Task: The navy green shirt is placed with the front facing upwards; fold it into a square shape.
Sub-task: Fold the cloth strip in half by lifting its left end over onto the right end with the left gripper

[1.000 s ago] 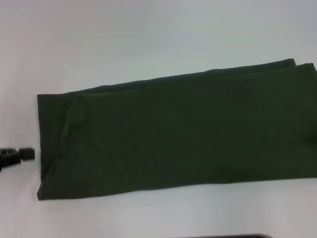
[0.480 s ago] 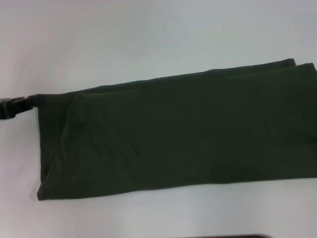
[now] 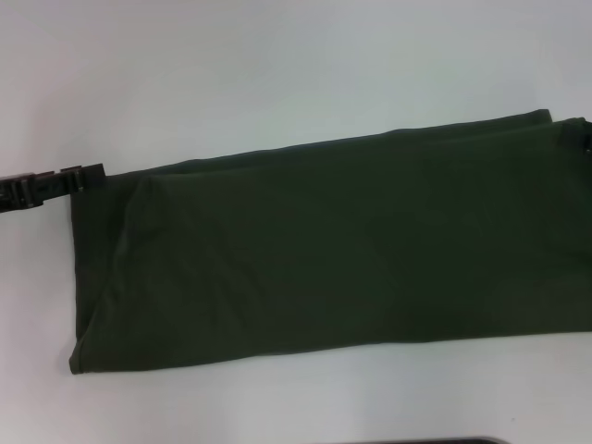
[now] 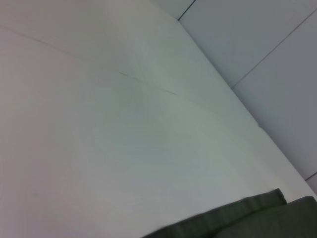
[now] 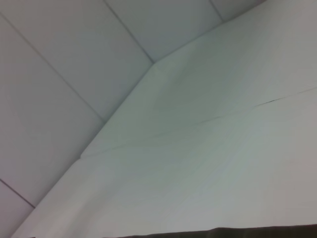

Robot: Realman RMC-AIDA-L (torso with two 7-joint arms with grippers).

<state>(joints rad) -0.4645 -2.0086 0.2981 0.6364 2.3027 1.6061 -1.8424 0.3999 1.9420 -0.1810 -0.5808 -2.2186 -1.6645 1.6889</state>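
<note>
The navy green shirt lies on the white table as a long folded strip, plain green side up, and runs past the right edge of the head view. No print or collar shows. My left gripper reaches in from the left edge and sits at the strip's far left corner. A dark tip of my right gripper shows at the right edge over the strip's far right corner. A folded edge of the shirt shows in the left wrist view. A thin strip of it shows in the right wrist view.
Bare white tabletop lies beyond the shirt and along its near side. A dark object shows at the bottom edge of the head view. Pale wall panels stand behind the table.
My left gripper has moved from beside the strip's left edge away from me to its far left corner. A dark tip has come in at the far right corner. The shirt has not moved.
</note>
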